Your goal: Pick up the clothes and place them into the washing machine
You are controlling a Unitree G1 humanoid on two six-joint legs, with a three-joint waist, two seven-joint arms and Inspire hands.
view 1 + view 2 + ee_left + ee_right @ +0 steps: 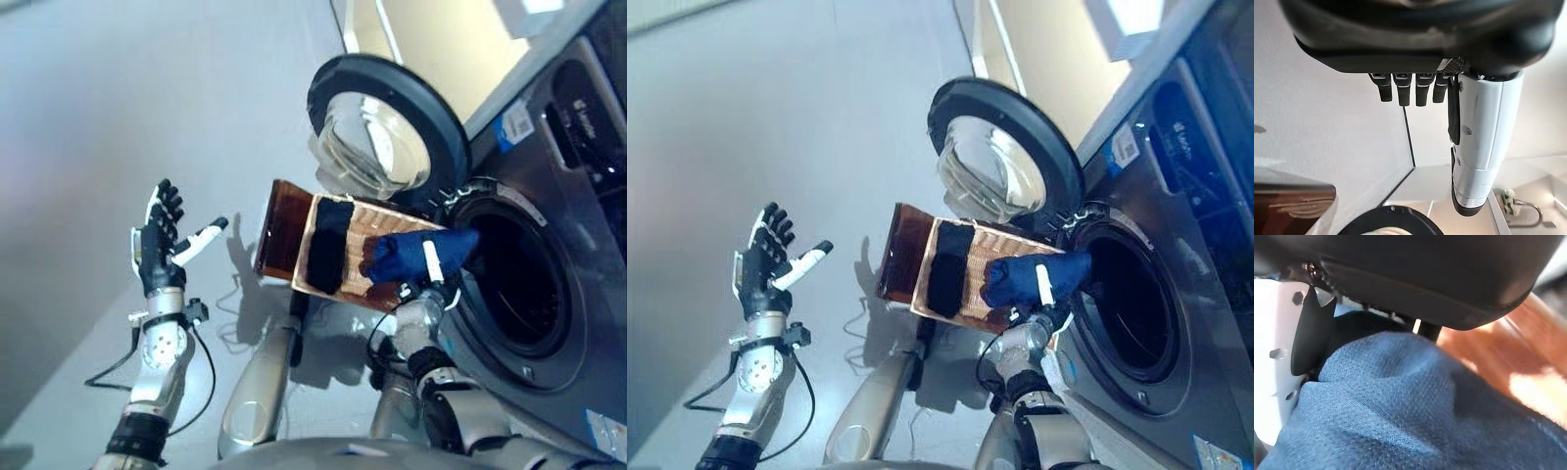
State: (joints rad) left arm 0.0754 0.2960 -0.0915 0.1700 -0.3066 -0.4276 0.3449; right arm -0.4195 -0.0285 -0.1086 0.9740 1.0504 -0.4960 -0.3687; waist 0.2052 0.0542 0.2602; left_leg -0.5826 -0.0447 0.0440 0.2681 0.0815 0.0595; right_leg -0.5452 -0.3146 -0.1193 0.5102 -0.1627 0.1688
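Blue cloth point(416, 255), brown basket point(284, 230)

eyes: head, downward, share washer door point(387, 127) | wrists: close along each hand

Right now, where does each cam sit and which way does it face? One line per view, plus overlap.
Left eye: head, looking down at basket, open washer door, drum; left hand open, raised.
Right eye: same scene, slightly offset; right hand grips blue garment.
Left wrist: along the empty left hand towards the wall.
Right wrist: close on the blue garment.
Shared: both eyes show everything; garment also in right wrist.
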